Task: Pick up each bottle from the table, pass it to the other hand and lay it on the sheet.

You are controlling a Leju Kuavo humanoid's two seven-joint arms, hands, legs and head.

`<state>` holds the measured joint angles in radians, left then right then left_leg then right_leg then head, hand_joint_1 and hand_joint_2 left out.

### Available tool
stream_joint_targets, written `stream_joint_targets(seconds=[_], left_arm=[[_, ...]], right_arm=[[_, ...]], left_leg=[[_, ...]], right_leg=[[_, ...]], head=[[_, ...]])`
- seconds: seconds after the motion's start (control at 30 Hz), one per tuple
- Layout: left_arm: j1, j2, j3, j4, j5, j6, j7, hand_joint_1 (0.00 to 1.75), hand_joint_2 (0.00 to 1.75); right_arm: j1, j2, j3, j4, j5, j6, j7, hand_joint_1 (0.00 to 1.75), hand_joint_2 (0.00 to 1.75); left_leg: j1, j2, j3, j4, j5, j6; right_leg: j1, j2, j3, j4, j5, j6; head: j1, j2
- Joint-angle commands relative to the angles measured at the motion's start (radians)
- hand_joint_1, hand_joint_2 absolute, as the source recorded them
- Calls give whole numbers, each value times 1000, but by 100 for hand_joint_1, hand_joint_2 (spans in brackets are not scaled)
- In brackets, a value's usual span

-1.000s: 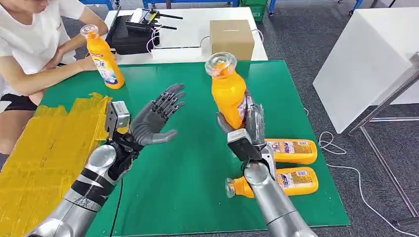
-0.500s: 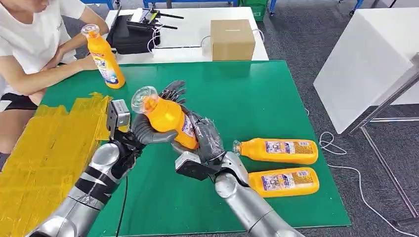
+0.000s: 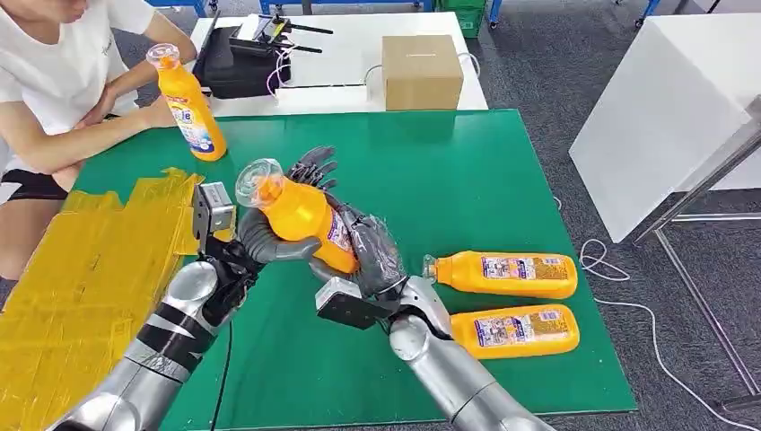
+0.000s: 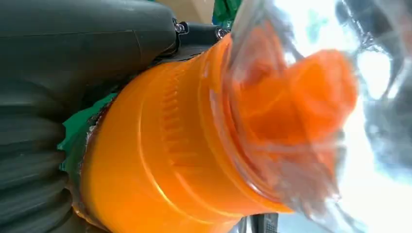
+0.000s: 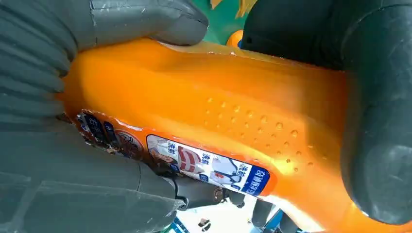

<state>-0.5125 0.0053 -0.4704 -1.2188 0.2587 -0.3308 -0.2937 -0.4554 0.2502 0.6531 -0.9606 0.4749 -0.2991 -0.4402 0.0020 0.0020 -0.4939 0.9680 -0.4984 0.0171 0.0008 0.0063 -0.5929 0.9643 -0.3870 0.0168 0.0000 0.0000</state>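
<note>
Bottle (image 3: pixel 303 218) between both robot hands

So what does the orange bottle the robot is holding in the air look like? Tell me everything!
The held bottle looks like glossy orange plastic, with a clear cap over an orange top and a colourful label on its side. It has small raised dots on its body. It is tilted, cap pointing toward the yellow sheet, above the green table. Both hands touch it: the left hand near the neck, the right hand around the lower body.
</note>
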Motion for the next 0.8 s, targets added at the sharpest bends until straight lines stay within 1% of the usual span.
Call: stream_joint_targets(seconds=[0.03, 0.07, 0.33, 0.37, 0.43, 0.47, 0.53, 0.57, 0.63, 0.67, 0.8], left_arm=[[-73, -23, -7, 107, 2, 17, 11, 0, 175], [-58, -43, 26, 105, 2, 65, 3, 175, 175], [-41, -49, 52, 92, 10, 89, 0, 175, 175], [-41, -49, 52, 92, 10, 89, 0, 175, 175], [-38, -50, 61, 88, 15, 97, -3, 175, 175], [-37, -52, 65, 86, 15, 103, -3, 175, 175], [-38, -53, 68, 87, 15, 110, -3, 175, 175], [-39, -53, 68, 87, 14, 113, -3, 175, 175], [-39, -55, 71, 86, 15, 119, -4, 175, 175], [-36, -56, 79, 82, 14, 139, -6, 175, 175], [-12, -37, 115, 50, -8, 219, -14, 175, 175]], right_arm=[[-23, -14, 141, 34, 27, 0, -19, 175, 175], [-21, -22, 150, 31, 12, -15, 0, 175, 175], [-13, -26, 141, 30, -8, -23, 0, 175, 175], [-13, -26, 141, 30, -8, -23, 0, 175, 175], [-12, -27, 134, 30, -17, -28, 2, 175, 175], [-11, -27, 130, 29, -25, -26, 2, 175, 175], [-8, -27, 118, 25, -43, -25, 1, 175, 175], [-5, -27, 112, 21, -50, -27, 0, 175, 175], [1, -27, 102, 9, -60, -36, -4, 175, 175], [12, -28, 90, -9, -69, -54, -11, 0, 175], [93, -69, 55, -181, -133, -73, -34, 0, 175]], left_leg=[[1, -1, 3, 0, -1, -1], [1, -2, 2, 0, -1, -1], [1, -1, 3, 0, -1, -1], [2, -1, 6, -1, -3, -1], [1, -1, 2, -1, -1, -1], [1, -1, 4, -1, -1, -1], [1, -1, 1, -1, 0, 0], [2, -1, 4, -1, -1, -1], [1, -1, 2, -1, -1, -1], [2, -1, 3, -1, -1, -1], [1, -1, 3, -1, -1, -1]], right_leg=[[1, -1, 3, -1, -1, 0], [1, -2, 3, -1, -1, 0], [1, -1, 3, -1, -1, 1], [2, -2, 7, -1, -2, 1], [1, -1, 3, -1, -1, 0], [1, -1, 5, -1, -1, 1], [1, -1, 2, -1, 0, 0], [1, -1, 4, -1, -1, 0], [1, -1, 2, -1, -1, 0], [2, -1, 4, -1, -1, 0], [1, -2, 3, -1, -1, 0]], head=[[0, 0], [0, 0], [0, 0], [0, 0], [0, 0], [0, 0], [0, 0], [0, 0], [0, 0], [0, 0], [0, 0]])
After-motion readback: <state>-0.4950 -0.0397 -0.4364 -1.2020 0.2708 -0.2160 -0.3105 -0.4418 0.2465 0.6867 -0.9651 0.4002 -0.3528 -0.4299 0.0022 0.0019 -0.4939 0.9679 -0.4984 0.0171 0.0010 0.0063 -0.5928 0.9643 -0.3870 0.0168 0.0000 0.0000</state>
